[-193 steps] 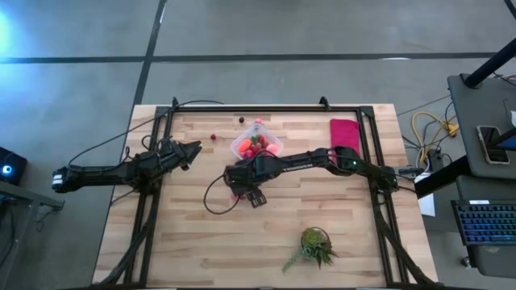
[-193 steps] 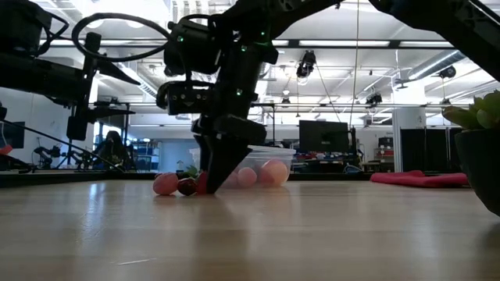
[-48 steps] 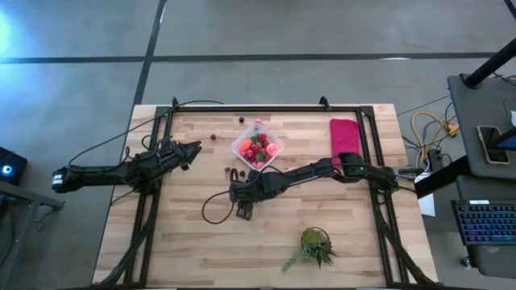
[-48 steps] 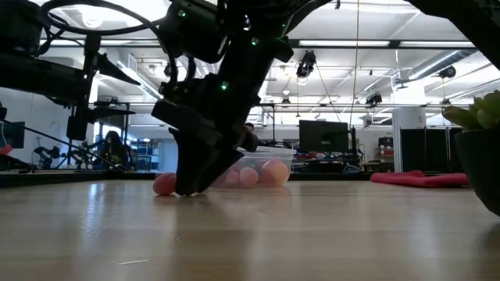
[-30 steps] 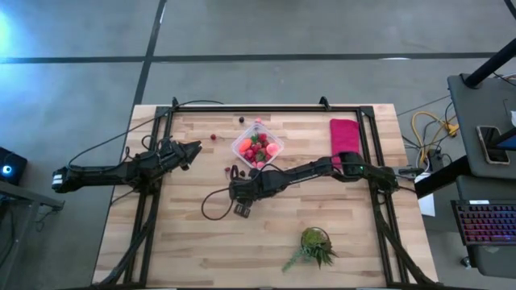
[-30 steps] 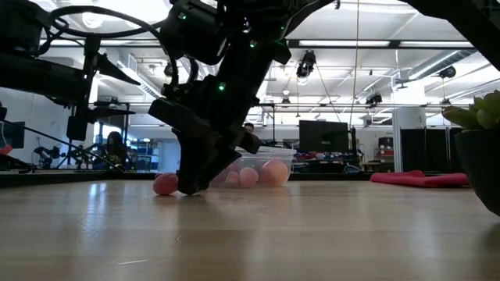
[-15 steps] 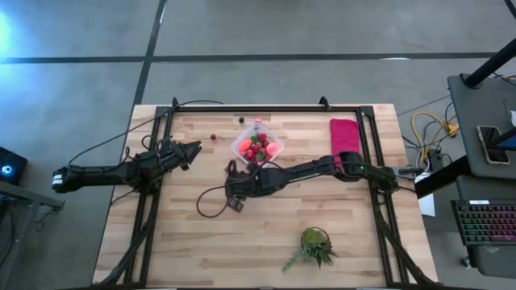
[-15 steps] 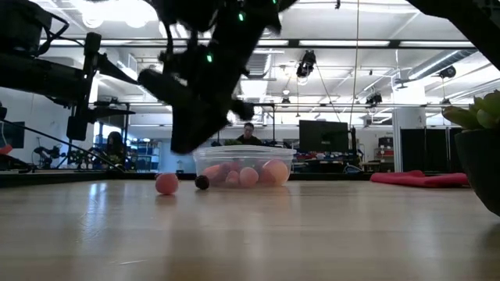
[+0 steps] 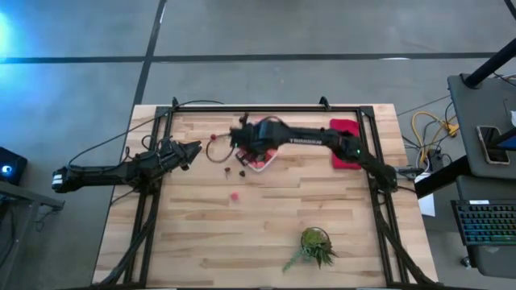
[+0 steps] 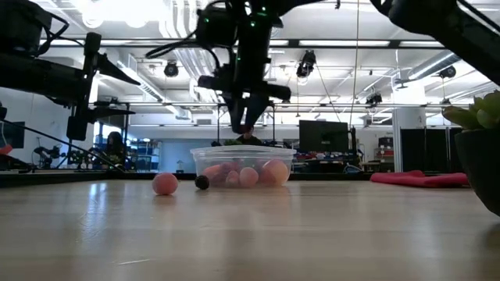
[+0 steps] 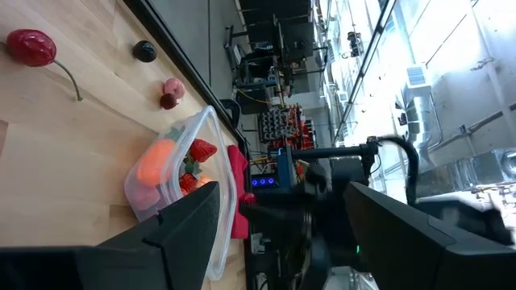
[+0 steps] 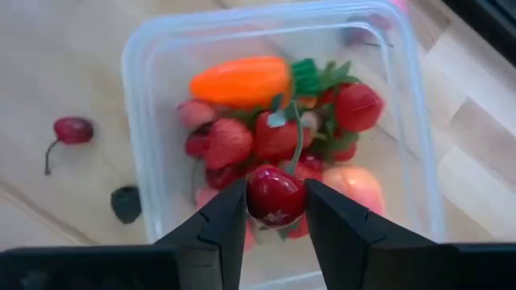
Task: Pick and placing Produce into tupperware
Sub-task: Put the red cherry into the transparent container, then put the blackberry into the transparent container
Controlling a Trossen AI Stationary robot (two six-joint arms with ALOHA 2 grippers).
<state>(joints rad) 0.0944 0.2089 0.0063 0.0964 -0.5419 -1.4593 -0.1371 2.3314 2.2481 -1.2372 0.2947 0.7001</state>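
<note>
Right gripper (image 12: 276,211) hangs directly above the tupperware (image 12: 141,121), pinching a dark red cherry (image 12: 275,196) between its fingertips. In the high view the tupperware (image 9: 260,158) sits toward 12 o'clock of table (image 9: 201,242) centre, half hidden under the arm.

Doing it well, as I judge: the cherry is already over the pile, so lower a touch, part the fingers and let it fall among the berries rather than near the rim; the stem may snag a finger, so lift straight up.

Left gripper (image 9: 192,149) waits at the 9 o'clock side, fingers spread, holding nothing.

What differs by view:
- Right wrist view shows the held cherry, and the contents: orange carrot (image 12: 240,80), red strawberries.
- High view shows a loose pink berry (image 9: 235,195) toward 6 o'clock of the tupperware, well apart, plus the potted plant (image 9: 313,244) and the magenta cloth (image 9: 347,153).
- Low view shows a pink ball (image 10: 164,183) and a small dark piece (image 10: 202,182) on the table beside the tupperware (image 10: 242,165), and the gripper clear above the rim.
</note>
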